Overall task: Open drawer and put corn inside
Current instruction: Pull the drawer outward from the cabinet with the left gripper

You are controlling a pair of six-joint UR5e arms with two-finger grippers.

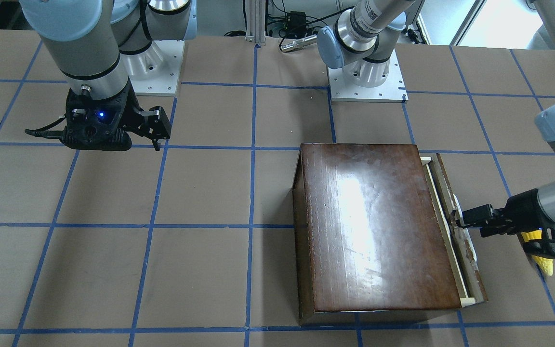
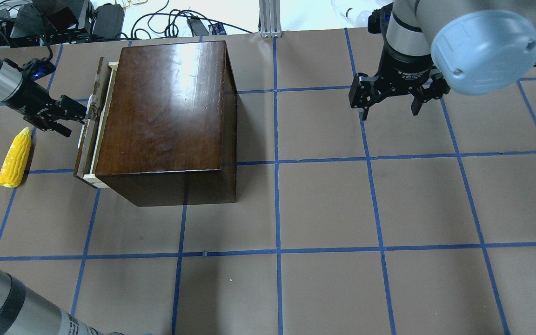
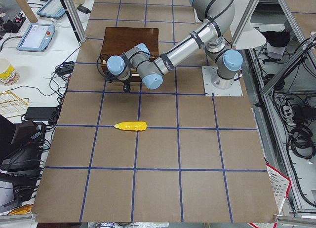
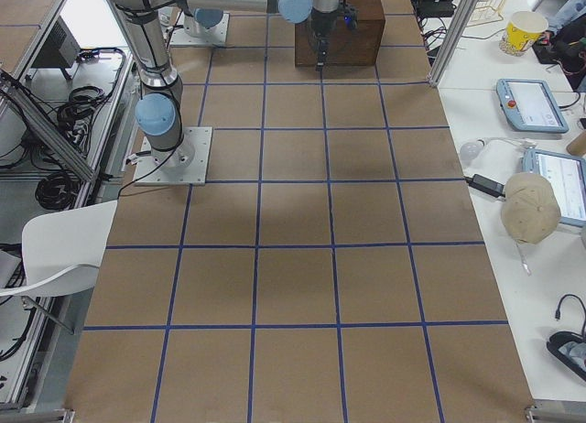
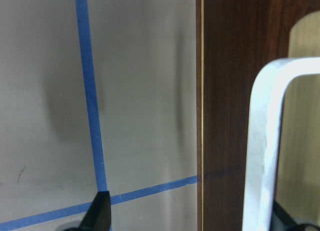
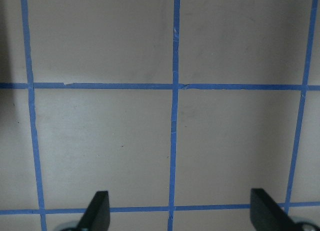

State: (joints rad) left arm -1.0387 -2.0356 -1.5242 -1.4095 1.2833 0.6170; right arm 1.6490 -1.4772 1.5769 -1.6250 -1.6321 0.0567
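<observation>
The dark-brown wooden box (image 2: 165,107) stands on the table, and its drawer (image 2: 87,139) is pulled out a little, showing a strip of pale wood. My left gripper (image 2: 75,122) is at the drawer's cream handle (image 5: 262,141). Its jaws are spread, with the handle between them close to one finger. It also shows in the front view (image 1: 470,224). The yellow corn (image 2: 15,158) lies on the table just beside the left gripper, partly hidden by it in the front view (image 1: 543,260). My right gripper (image 2: 389,111) hangs open and empty above the table, far from the box.
The table is brown paper with a blue tape grid (image 2: 277,251). Both arm bases (image 1: 366,82) are bolted at the robot's edge. Cables and power units (image 2: 105,18) lie beyond the far edge, near the box.
</observation>
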